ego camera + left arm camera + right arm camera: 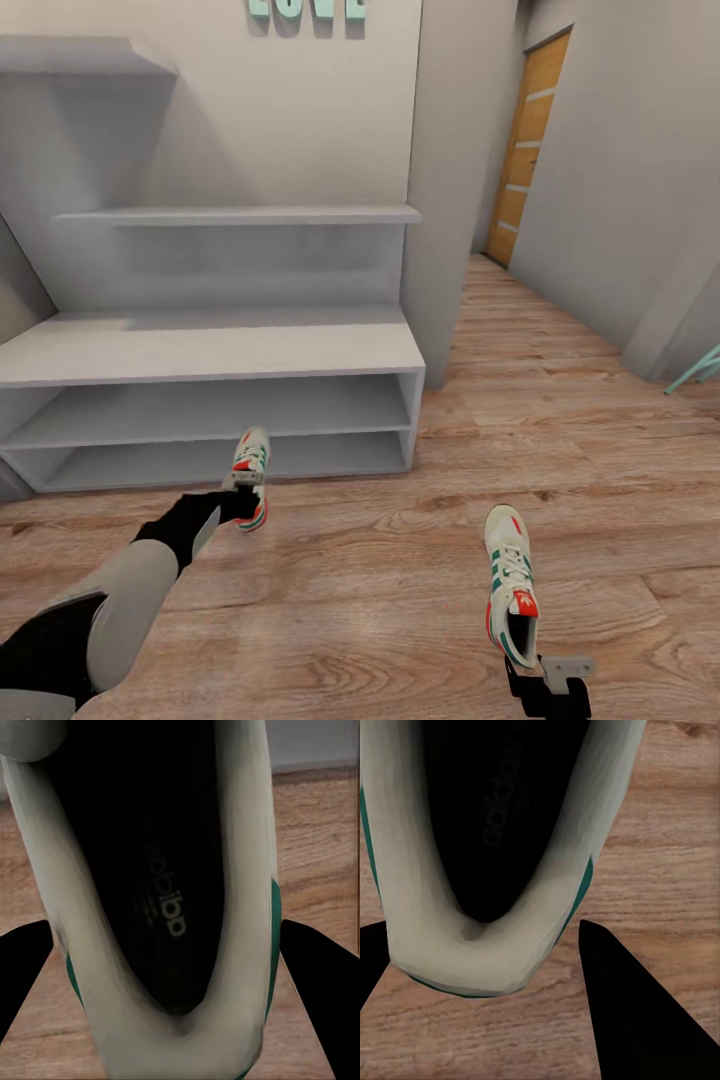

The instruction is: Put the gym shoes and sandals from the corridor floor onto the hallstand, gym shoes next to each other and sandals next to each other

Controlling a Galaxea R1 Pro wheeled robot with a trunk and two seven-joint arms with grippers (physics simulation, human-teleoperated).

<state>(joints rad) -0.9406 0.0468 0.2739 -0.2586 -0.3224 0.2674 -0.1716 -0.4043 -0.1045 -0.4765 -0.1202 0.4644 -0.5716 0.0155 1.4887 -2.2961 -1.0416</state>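
Left gripper fingers spread around heel of left gym shoe before hallstand; contact unclear. Right gripper likewise straddles right gym shoe above corridor floor, fingertips visible.

Left claw and right claw each reach forward, fingers spread.

Two gym shoes are being shown in white with green side stripes and red-orange patches; dark insoles are being displayed. The corridor floor is being rendered in light brown wood grain, the hallstand in pale grey-white.
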